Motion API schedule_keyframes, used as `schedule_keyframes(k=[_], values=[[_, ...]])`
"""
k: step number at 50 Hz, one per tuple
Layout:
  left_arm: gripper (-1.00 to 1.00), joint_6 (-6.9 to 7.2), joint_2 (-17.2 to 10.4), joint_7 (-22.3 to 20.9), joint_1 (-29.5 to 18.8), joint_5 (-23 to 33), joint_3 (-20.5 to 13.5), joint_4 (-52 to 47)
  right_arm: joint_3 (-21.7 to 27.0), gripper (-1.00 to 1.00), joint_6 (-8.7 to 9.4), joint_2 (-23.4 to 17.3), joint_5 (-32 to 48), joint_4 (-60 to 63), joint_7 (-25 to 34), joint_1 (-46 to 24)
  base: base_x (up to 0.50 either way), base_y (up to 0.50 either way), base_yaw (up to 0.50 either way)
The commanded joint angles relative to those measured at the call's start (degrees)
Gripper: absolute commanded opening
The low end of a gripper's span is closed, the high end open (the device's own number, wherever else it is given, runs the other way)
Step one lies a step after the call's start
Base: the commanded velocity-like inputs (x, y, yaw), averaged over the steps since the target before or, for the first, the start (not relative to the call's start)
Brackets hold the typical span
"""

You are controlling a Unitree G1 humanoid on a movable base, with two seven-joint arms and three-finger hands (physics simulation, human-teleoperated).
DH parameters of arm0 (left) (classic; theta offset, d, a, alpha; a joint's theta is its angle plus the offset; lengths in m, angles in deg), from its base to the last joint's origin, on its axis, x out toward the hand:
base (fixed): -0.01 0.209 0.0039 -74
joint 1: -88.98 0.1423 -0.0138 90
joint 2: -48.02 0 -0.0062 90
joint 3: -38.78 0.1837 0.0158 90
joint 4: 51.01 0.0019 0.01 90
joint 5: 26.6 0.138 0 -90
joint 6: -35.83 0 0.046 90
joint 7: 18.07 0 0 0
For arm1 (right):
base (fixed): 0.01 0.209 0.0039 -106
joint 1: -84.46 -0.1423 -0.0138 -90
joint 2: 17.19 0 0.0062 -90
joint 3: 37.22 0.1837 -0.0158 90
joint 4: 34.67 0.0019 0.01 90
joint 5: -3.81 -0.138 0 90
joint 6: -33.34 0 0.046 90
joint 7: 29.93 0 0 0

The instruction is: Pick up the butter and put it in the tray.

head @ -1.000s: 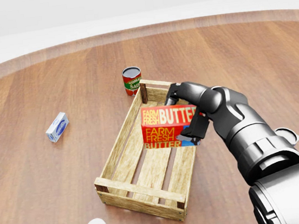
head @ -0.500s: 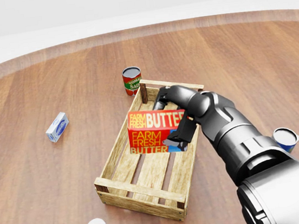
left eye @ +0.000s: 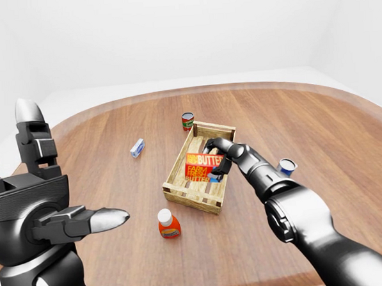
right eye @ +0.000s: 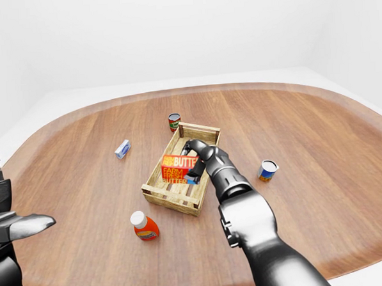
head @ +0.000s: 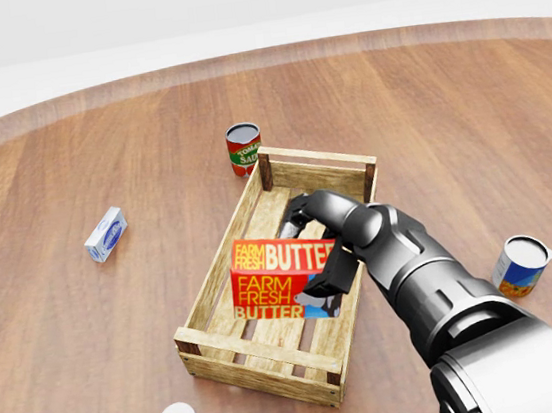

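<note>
So over the last second the butter (head: 285, 278) has come down and drifted toward the left and bottom of the head view, from up near the far right rim of the tray (head: 211, 283) to well inside it, low over the slats in the middle. The right hand (head: 323, 246) is still clamped on the box, fingers wrapped around its right end, and I honestly can't tell if the box is touching the slats yet or just hanging a hair above them. It's tilted a bit, not lying flat. My read is the carrying part is basically done and what's left is letting go and pulling the arm out without dragging the box back up over the rim. The left hand (left eye: 47, 208) is just parked up at the left edge of the left-eye view, fingers spread, holding nothing. Head count of what's on the round wooden table (left eye: 318, 120): one butter box, one wooden tray, two cans (a red tomato sauce can (head: 244, 148) just past the tray's far corner and a blue-and-orange can (head: 520, 267) off to the right), one small blue-and-white carton (head: 105, 234) well off to the left, and one orange bottle with a white cap (left eye: 168, 223) near the tray's bottom edge.
</note>
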Motion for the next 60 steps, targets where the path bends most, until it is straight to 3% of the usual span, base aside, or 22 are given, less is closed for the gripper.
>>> schedule_keyframes(k=[1, 15, 26, 42, 60], values=[[1.0, 0.0, -0.23, 0.33, -0.11, -0.7, -0.36, -0.23, 3.8, -1.0, 0.0, 0.18, -1.55, 0.91, -1.17, 0.51, 0.0, 0.0, 0.0], [1.0, 0.0, 0.05, -0.15, 0.41, -0.19, 0.16, -0.54, 5.49, -1.0, 0.0, 0.25, -3.79, 0.96, -11.56, -0.19, 0.0, 0.0, 0.0], [1.0, 0.0, 0.19, -0.41, 0.69, -0.26, 0.08, -0.96, 4.41, -1.0, 0.0, 0.79, -1.09, 0.76, -21.26, 0.12, 0.0, 0.0, 0.0], [1.0, 0.0, -0.24, 0.33, -0.03, -1.67, -0.83, -0.87, 4.62, -1.0, 0.0, 2.91, 1.05, 0.41, -25.43, 2.33, 0.0, 0.0, 0.0], [1.0, 0.0, -0.9, 1.4, -0.65, -3.94, -2.33, -1.66, 5.58, -1.0, 0.0, 4.73, -0.61, 0.22, -24.3, 4.01, 0.0, 0.0, 0.0]])
